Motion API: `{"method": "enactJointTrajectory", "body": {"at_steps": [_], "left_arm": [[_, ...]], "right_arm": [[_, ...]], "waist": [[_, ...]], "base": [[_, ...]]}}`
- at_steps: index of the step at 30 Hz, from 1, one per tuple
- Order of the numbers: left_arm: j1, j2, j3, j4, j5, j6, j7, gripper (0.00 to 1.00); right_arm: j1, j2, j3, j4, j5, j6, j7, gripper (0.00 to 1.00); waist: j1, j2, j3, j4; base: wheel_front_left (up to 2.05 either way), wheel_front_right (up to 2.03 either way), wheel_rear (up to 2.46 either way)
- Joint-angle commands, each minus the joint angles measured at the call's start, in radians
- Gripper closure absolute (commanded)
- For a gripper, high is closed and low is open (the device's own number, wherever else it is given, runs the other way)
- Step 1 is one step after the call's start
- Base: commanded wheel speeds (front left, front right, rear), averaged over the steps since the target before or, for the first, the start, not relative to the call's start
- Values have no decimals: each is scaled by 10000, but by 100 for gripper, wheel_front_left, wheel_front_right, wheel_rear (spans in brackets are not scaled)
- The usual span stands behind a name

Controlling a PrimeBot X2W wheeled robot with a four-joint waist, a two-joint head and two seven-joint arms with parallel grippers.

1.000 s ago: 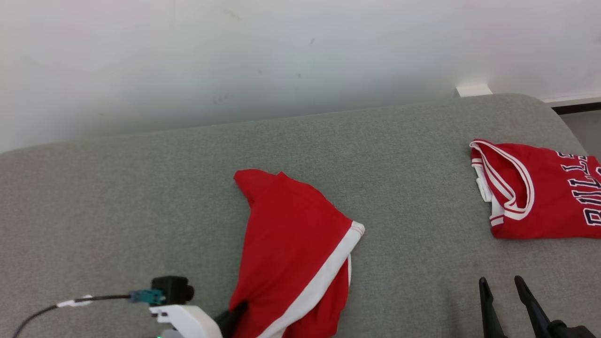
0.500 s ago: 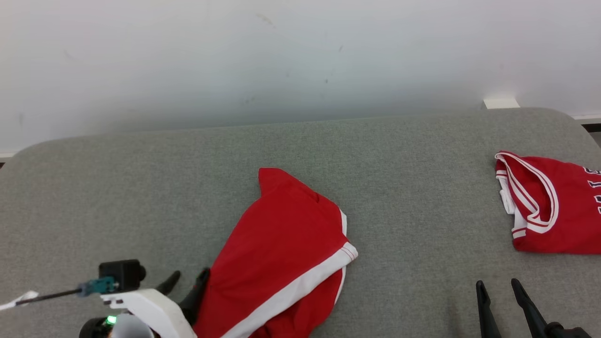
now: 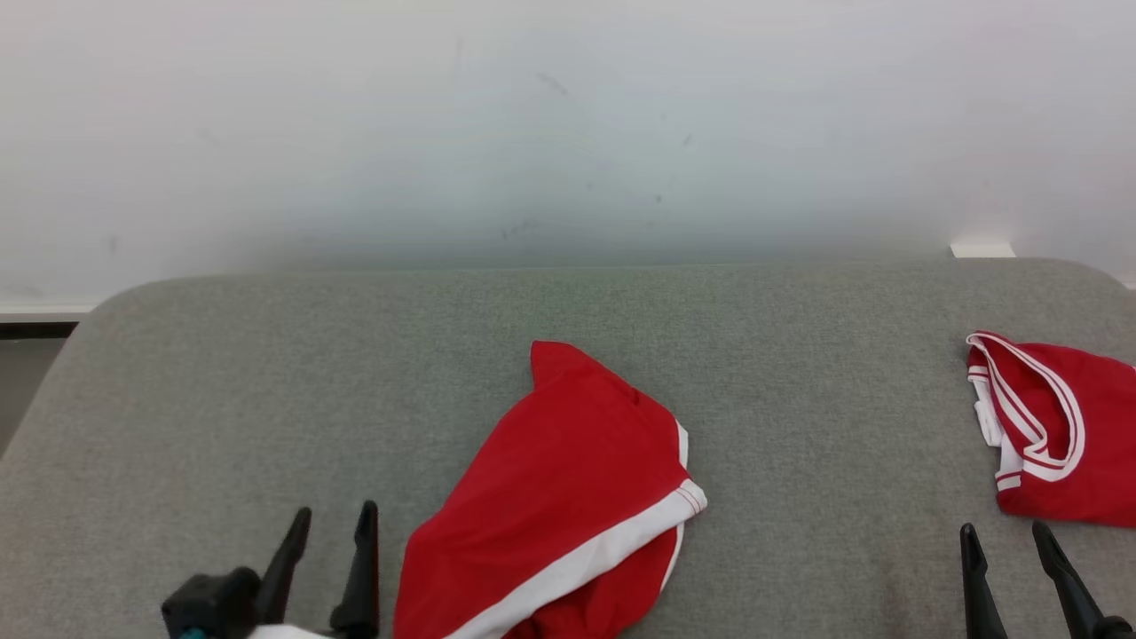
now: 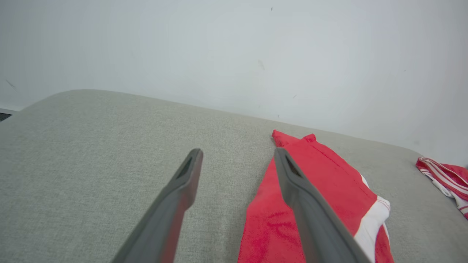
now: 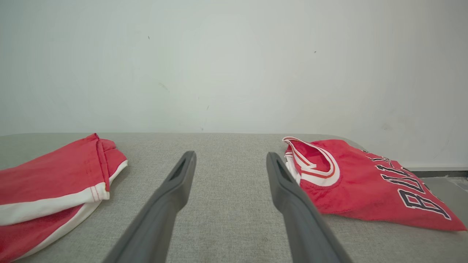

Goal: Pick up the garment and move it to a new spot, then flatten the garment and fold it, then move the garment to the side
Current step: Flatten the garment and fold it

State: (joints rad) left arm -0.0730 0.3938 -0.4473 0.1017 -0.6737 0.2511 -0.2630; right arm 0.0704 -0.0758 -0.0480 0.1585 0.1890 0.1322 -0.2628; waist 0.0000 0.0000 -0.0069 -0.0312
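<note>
- Now the red garment, with its white stripe, lies crumpled at the lower centre of the head view on the grey fabric-covered counter.
- The left hand, at the lower left, has its fingers spread wide and holds nothing; it sits just beside the garment's left edge.
- The right hand, at the lower right, is likewise spread wide and empty, well apart from the garment.
- A red jersey with white trim lies at the right edge, near the right hand.

Left gripper, right gripper spread wide, seemingly empty.
</note>
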Motion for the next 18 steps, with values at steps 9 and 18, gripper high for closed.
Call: {"method": "enactJointTrajectory", "body": {"at_steps": [9, 18], "left_arm": [[1953, -2342, 2375, 56, 2634, -1585, -9, 0], [1944, -3175, 3635, 404, 3830, -2782, -11, 0]], "right_arm": [[343, 46, 6, 407, 143, -32, -24, 0], [145, 86, 95, 580, 63, -32, -24, 0]], "waist": [[0, 0, -71, 422], [0, 0, -52, 527]], "base": [[0, 0, 0], [0, 0, 0]]}}
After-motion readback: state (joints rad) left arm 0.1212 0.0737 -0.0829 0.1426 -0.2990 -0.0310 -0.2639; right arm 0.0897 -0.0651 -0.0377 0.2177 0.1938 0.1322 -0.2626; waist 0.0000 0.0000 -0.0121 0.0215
